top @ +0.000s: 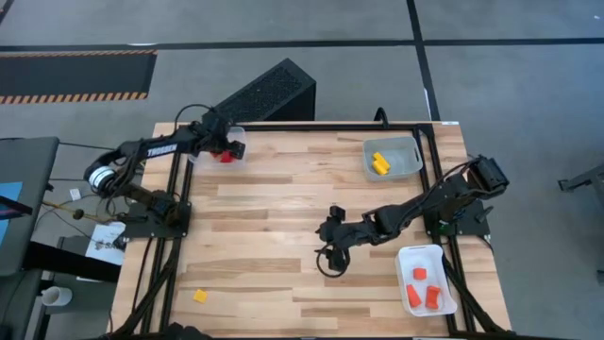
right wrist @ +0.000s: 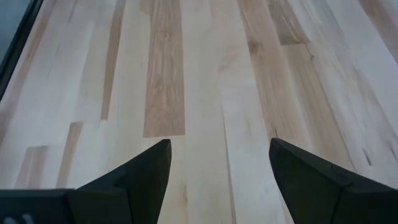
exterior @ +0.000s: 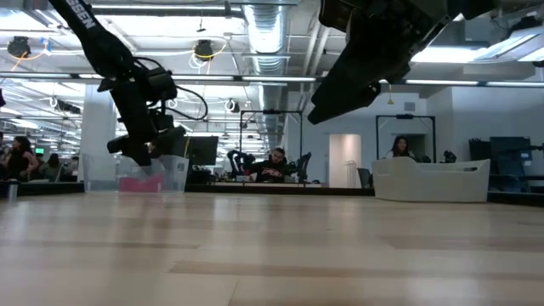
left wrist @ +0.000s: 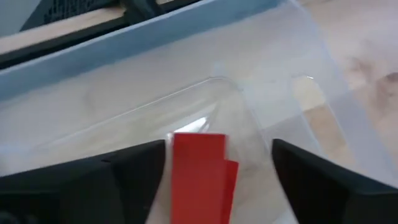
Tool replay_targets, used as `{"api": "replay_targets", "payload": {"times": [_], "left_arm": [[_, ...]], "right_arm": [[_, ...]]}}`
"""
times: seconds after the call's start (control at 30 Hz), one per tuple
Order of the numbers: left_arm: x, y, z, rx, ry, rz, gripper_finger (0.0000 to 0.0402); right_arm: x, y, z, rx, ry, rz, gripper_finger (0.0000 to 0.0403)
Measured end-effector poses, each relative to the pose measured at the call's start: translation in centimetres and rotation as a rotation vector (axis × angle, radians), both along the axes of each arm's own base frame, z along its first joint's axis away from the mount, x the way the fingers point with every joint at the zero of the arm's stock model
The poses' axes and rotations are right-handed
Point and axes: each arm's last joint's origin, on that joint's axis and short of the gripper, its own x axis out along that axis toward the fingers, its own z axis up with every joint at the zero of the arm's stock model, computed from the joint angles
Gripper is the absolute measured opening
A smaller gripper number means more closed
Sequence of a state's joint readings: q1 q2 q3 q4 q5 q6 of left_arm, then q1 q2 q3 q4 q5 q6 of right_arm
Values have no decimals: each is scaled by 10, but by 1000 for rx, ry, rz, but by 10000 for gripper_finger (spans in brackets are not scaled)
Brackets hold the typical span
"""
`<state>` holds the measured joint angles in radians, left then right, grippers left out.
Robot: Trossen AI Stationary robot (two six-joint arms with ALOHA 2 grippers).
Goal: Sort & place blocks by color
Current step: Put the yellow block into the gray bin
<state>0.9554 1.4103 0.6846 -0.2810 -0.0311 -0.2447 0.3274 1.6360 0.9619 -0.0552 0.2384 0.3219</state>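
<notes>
Tabletop [top: 283, 189] first: you are looking down on pale wood planks carrying three trays, and the sorting is looking nearly finished. Your left arm is reaching over the clear tray [top: 236, 137] at the far left corner, and the left claw [left wrist: 217, 168] is hanging inside it with its fingers standing wide and a gap on each side of the red blocks [left wrist: 200, 171] that are lying on the tray floor between them; it is gripping nothing. Your right arm is stretching toward the middle, and the right claw [right wrist: 217, 168] is hovering over bare planks with its fingers spread wide and empty. Across the tabletop, the grey tray [top: 408, 162] at the far right is holding the yellow blocks [top: 379, 163], and the white tray [top: 413, 257] at the near right is holding the orange blocks [top: 423, 291]. One lone yellow block [top: 200, 296] is sitting on the wood near the near left corner, well apart from every tray, and it is probably your remaining job. Judging by its look, it is going to handle as a light, rigid, smooth-faced piece that will not crush but could skid or twist if pinched on a corner. You are best taking it across two flat opposite faces, claw coming straight down and centred.
</notes>
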Motion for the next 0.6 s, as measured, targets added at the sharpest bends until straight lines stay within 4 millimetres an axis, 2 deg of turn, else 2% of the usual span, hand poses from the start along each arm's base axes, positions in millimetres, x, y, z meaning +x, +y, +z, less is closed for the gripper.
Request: {"api": "replay_targets", "payload": {"times": [0.13,0.2,0.3,0.47,0.6], "left_arm": [[-2,-3,11,19,10,-31,331],[-3,-6,24,10,20,-55,342],[1,-19,52,16,-3,-140,341],[10,-65,103,71,-48,-328,316],[6,-116,125,37,-32,-457,290]], "right_arm": [[0,0,0,-4,-3,-4,291],[0,0,0,-3,-4,-6,291],[0,0,0,-8,-6,-14,291],[0,0,0,1,-7,-27,291],[0,0,0,2,-7,-27,291]]}}
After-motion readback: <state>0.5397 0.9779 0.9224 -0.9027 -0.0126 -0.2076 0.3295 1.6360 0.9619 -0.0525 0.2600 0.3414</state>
